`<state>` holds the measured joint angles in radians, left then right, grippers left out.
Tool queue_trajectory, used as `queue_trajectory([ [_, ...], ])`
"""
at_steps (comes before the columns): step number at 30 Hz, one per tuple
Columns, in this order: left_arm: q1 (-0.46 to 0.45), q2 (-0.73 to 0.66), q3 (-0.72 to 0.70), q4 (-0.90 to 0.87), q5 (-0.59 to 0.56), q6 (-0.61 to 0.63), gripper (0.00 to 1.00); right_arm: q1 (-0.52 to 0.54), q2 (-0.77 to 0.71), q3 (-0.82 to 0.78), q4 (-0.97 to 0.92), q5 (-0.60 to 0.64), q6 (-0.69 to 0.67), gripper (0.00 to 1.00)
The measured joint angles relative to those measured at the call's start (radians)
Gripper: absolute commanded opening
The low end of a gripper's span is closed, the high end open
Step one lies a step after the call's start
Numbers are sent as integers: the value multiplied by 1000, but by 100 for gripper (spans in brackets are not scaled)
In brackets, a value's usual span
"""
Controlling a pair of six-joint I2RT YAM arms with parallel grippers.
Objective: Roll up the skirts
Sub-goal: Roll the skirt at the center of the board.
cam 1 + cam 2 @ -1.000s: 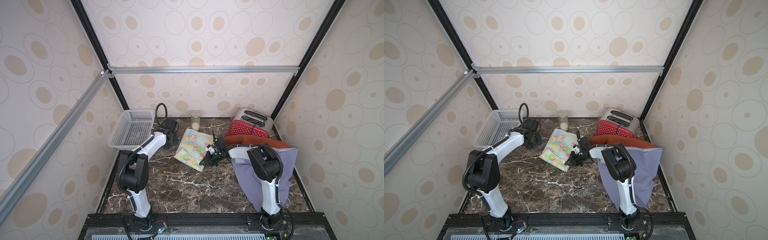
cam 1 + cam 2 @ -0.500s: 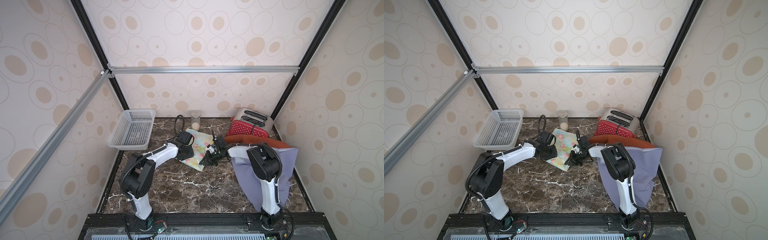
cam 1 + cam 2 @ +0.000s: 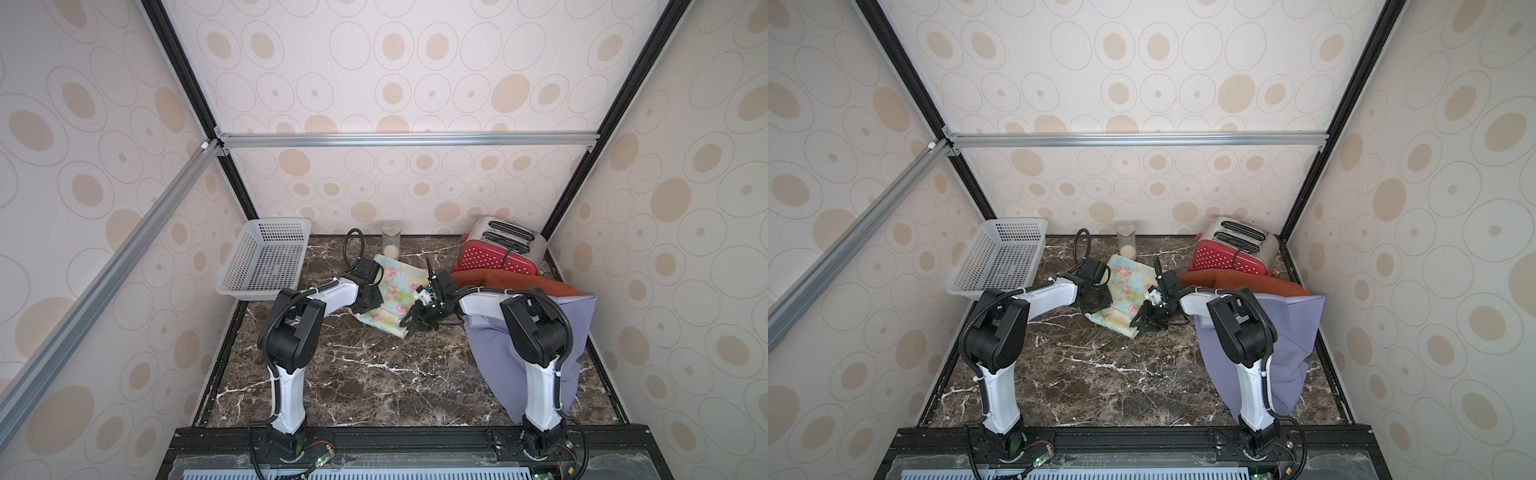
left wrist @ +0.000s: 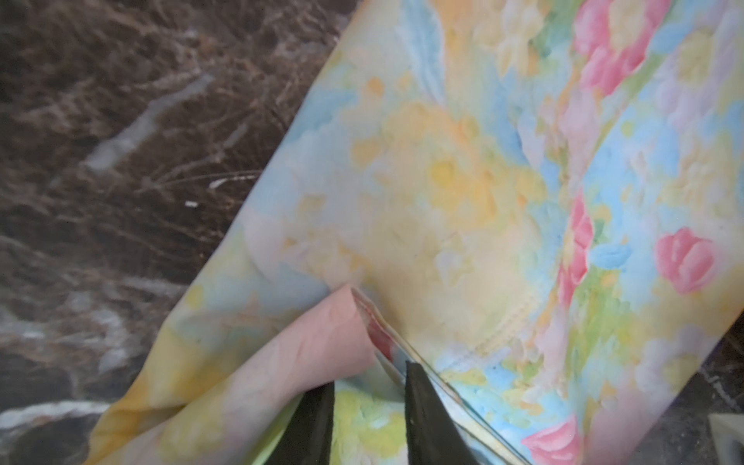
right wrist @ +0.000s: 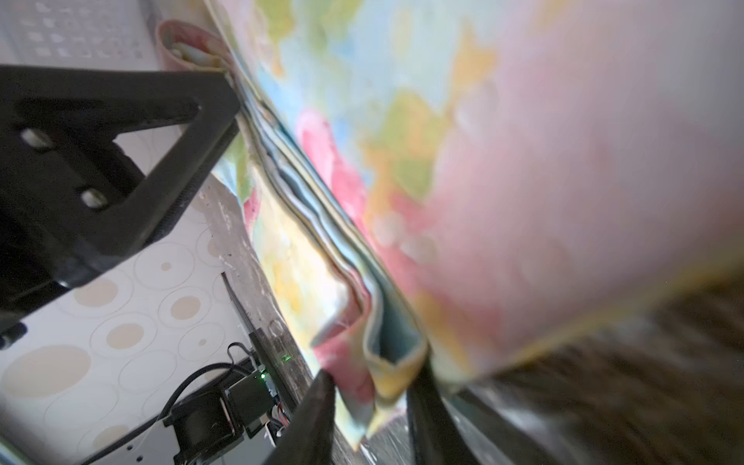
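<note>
Toward the back of the desk (image 3: 365, 374), the floral skirt (image 3: 397, 291) lies folded, unrolled. My left hand (image 4: 368, 376) has swung over from the basket (image 3: 266, 257), fingers apart astride its lifted edge. My right hand (image 5: 370, 378) has slackened open around the near corner. Rolling looks ready to start.

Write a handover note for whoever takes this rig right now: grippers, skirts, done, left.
Left gripper: jaws apart at a turned-up corner of the pale floral-print cloth skirt; grip unclear.
Right gripper: jaws apart around that skirt's folded edge; grip unclear.
It lies folded, mid-table. Rust-orange cloth skirt bunched by the red toaster; lavender-purple cloth skirt beneath the right arm.
Done: no clear roll. Left: all three, seemingly.
</note>
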<state>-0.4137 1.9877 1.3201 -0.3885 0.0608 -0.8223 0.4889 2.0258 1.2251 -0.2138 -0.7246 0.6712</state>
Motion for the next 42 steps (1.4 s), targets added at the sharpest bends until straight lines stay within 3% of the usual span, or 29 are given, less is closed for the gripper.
queue_trajectory([
  [4, 0, 17, 23, -2, 2, 19, 33, -24, -87, -3, -126, 169, -147, 39],
  [8, 0, 23, 34, -7, 3, 39, 34, -6, -256, -95, -126, 369, -319, 42],
  [13, -5, 27, 44, -22, 4, 63, 35, 171, -426, -198, -36, 567, -654, 46],
  [16, -10, 32, 55, -34, 5, 76, 36, 296, -423, -211, 13, 647, -860, 51],
  [19, -14, 37, 65, -47, 4, 85, 36, 356, -378, -211, 34, 702, -1022, 57],
  [22, -14, 38, 67, -50, 5, 91, 36, 361, -325, -214, 59, 747, -1139, 81],
  [31, -14, 40, 72, -55, 14, 103, 37, 369, -243, -274, 317, 868, -1384, 86],
  [36, -14, 40, 72, -56, 20, 105, 37, 374, -173, -304, 517, 941, -1467, 77],
  [42, -13, 40, 74, -58, 28, 105, 40, 375, -115, -296, 599, 989, -1466, 42],
])
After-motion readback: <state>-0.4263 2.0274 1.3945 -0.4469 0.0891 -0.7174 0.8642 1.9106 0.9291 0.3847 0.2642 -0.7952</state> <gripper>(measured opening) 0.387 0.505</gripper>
